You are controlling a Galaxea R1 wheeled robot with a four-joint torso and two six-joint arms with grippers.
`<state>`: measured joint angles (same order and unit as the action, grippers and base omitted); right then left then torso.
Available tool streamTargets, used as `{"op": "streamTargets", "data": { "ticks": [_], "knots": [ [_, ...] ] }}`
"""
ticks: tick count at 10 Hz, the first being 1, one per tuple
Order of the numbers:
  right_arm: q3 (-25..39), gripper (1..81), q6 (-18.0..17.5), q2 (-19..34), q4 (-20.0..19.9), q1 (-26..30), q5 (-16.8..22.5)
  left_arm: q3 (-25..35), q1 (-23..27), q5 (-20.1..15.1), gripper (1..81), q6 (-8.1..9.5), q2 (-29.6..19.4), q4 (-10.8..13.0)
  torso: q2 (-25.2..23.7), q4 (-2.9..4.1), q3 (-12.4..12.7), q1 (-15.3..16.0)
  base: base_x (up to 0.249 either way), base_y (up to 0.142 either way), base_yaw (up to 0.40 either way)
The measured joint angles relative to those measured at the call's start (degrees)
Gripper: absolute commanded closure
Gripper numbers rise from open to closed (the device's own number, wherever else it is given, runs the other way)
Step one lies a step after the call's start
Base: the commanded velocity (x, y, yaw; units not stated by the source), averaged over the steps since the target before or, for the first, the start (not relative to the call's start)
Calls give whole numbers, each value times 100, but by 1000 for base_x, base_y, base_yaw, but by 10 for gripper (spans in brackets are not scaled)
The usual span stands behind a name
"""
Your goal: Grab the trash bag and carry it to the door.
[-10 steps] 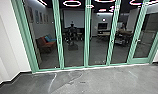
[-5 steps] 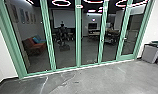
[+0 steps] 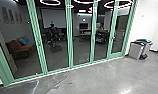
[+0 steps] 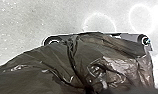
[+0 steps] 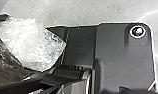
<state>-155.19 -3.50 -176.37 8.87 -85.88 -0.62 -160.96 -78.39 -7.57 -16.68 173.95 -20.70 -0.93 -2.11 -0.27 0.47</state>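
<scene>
Ahead, across the smooth grey floor (image 3: 95, 80), stands a green-framed glass wall (image 3: 70, 40). Behind its left part is a low orange couch (image 3: 16, 49) with a blue cushion (image 3: 24, 41) on it; right of that, farther back, a flat white rectangular screen (image 3: 55, 18). Right of the glass, grey box-shaped bins (image 3: 136, 50) stand on the floor near a plain white wall (image 3: 147, 22).
</scene>
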Motion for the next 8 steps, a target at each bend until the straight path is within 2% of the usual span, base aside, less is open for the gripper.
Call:
{"op": "streamTargets", "data": {
  "ticks": [8],
  "knots": [
    [0,10,2,0,0,2,-4,0,-4,5,811,0,0,0,0,0,0,0,0,0,-253]
  ]
}}
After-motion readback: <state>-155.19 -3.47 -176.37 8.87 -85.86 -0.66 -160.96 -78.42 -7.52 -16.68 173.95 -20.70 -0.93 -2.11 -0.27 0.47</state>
